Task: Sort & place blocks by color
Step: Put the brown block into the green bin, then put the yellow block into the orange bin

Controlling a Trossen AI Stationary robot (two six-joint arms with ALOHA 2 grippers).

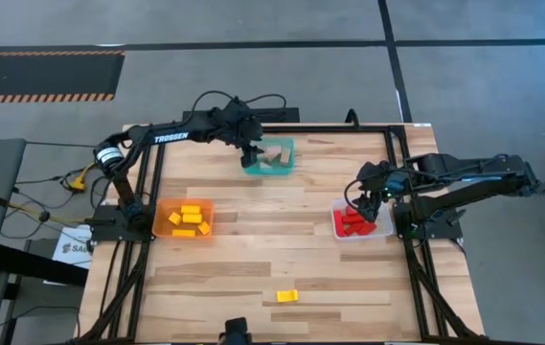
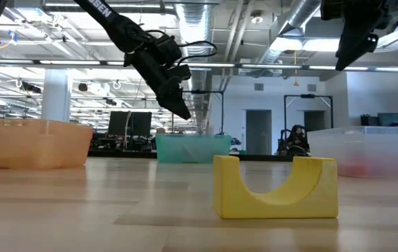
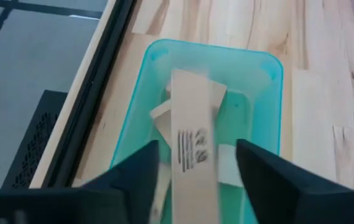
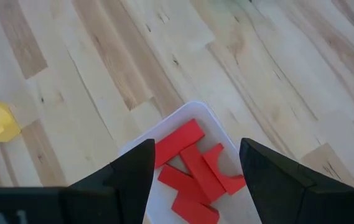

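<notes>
Left gripper (image 3: 196,180) over the translucent teal plastic bin (image 1: 270,156) at the far edge of the wooden surface (image 1: 282,259). Fingers (image 3: 133,174) apart, a long plain tan wooden bar (image 3: 192,149) between them, blurred, with dark markings on its face; gap visible between the bar and the finger on one side, contact on the other side not clear, so grip or release cannot be told. Below the fingers, more tan wooden blocks (image 3: 161,115) lying inside the teal bin.

Right gripper (image 4: 195,171) hanging above the clear plastic bin (image 1: 360,222) at the right side of the surface. Fingers (image 4: 133,171) spread wide, nothing between them, touching nothing. Directly beneath, flat red blocks (image 4: 195,168) piled in the clear bin: bars and one arched piece, overlapping each other.

Well apart from both pairs of fingers, a yellow arch-shaped block (image 2: 275,187) standing alone on the bare surface near the front edge, arch opening upward in the low view.

Translucent orange plastic bin (image 1: 183,218) at the left side of the surface, holding several yellow blocks (image 1: 188,218), away from either gripper.
</notes>
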